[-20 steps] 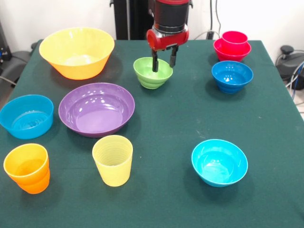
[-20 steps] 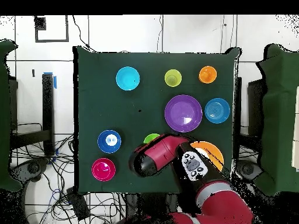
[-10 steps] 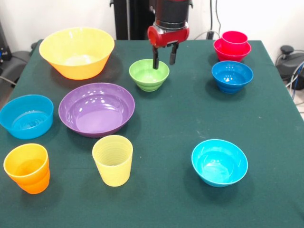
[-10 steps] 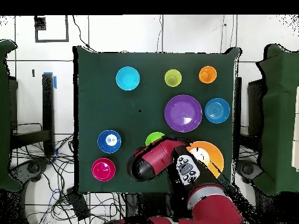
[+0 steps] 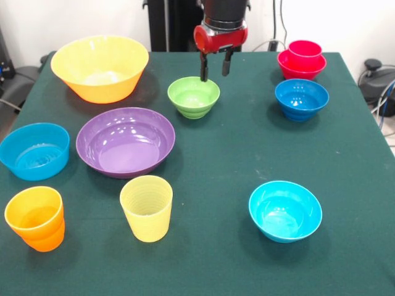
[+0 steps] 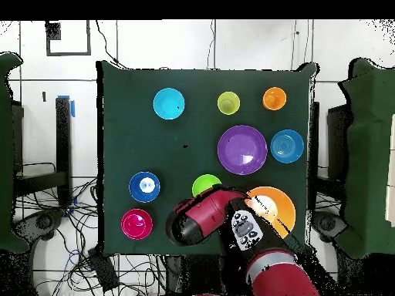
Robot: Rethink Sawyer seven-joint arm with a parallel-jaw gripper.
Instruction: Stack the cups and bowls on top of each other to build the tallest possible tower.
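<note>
Fingers (image 5: 203,69) spread, empty, above the lime green bowl (image 5: 193,96) — dark green tablecloth (image 5: 247,154), white wall (image 5: 345,21) behind.

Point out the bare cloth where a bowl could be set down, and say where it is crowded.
Free: the cloth between the lime green bowl, dark blue bowl and cyan bowl, and the corner beyond the cyan bowl. Crowded: around the purple bowl, by the light blue bowl, orange cup and yellow cup.

Red-black arm (image 5: 223,24), 2 dark fingers (image 5: 203,68)
</note>
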